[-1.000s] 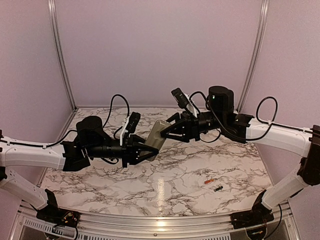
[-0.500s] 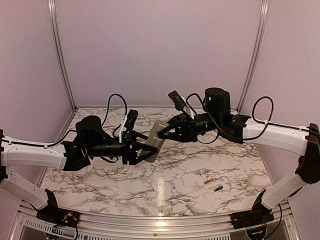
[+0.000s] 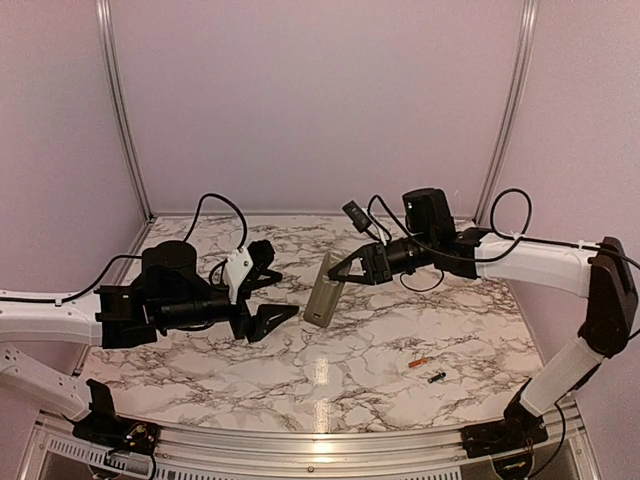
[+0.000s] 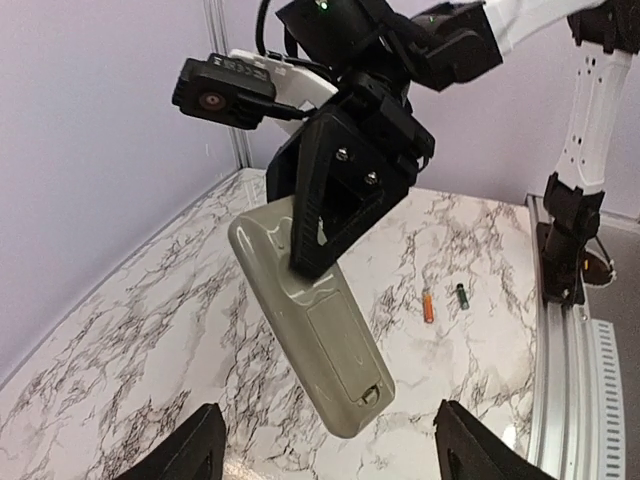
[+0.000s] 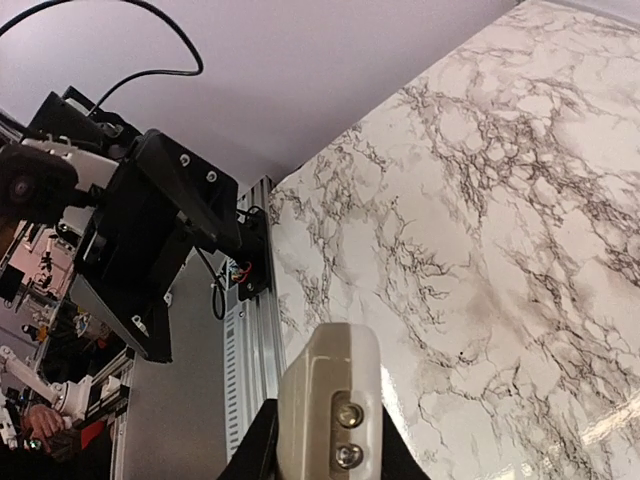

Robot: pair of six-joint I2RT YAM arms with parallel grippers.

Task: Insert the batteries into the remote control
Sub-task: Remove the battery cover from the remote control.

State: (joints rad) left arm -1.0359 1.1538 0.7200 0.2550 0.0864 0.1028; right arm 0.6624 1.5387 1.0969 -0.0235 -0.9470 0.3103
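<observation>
Clamping remote control (image 3: 323, 292), right gripper (image 3: 337, 270) covers its upper end; button face unseen.

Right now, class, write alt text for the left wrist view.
The right tool grips a grey-beige remote by its upper end, tilted over a marble table. An orange battery and a dark battery lie beyond; the left tool is open.

Open tabletop (image 3: 200, 372) around the batteries (image 3: 421, 363)

I see soft, bright light from above, a white shine on the surface (image 3: 322, 372), and the top view bends near its edges.
</observation>
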